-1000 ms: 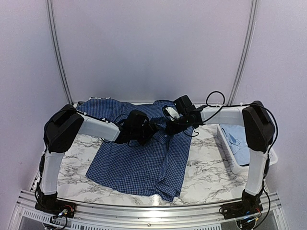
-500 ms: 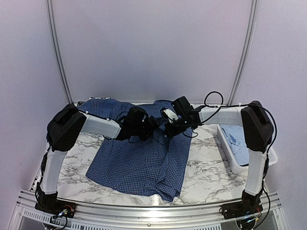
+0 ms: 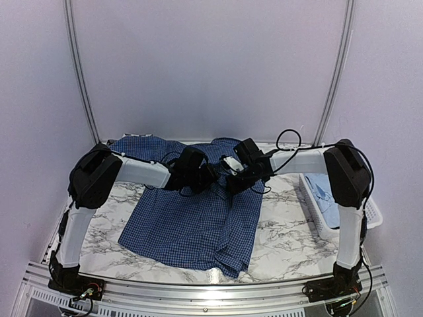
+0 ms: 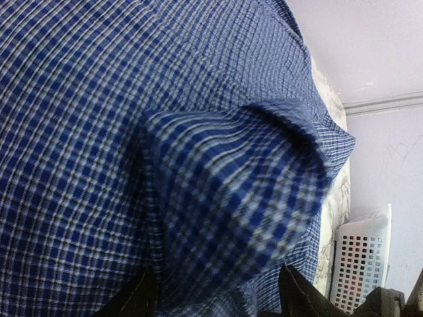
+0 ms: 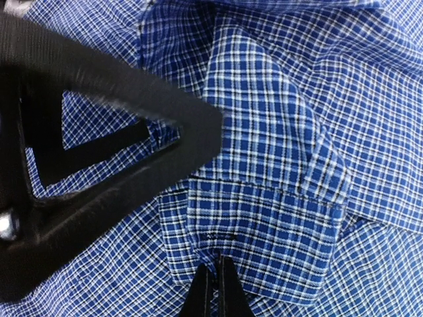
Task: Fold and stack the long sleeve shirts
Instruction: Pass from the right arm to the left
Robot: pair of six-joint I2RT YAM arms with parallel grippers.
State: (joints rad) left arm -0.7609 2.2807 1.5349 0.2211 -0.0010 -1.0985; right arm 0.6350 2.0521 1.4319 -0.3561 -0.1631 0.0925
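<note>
The dark blue checked shirt (image 3: 192,224) lies spread across the marble table, collar end toward the back. Both grippers meet over its upper middle. My right gripper (image 3: 229,181) is shut on the edge of a buttoned cuff (image 5: 258,231) of this shirt (image 5: 344,79). My left gripper (image 3: 213,177) hovers just beside it, jaws apart, with a raised fold of the checked cloth (image 4: 231,198) lying between its fingertips (image 4: 142,294). A left finger (image 5: 99,152) shows as a black triangular frame in the right wrist view. A pale blue shirt (image 3: 328,193) lies in the basket.
A white slatted plastic basket (image 3: 310,212) stands at the table's right edge, also seen as the basket (image 4: 360,264) in the left wrist view. White walls and two metal rails close the back. The shirt's hem hangs near the front edge.
The left gripper has moved right and back toward the right gripper, and its jaws have narrowed around the raised fold. The right gripper has moved slightly down, still pinching the cuff.
</note>
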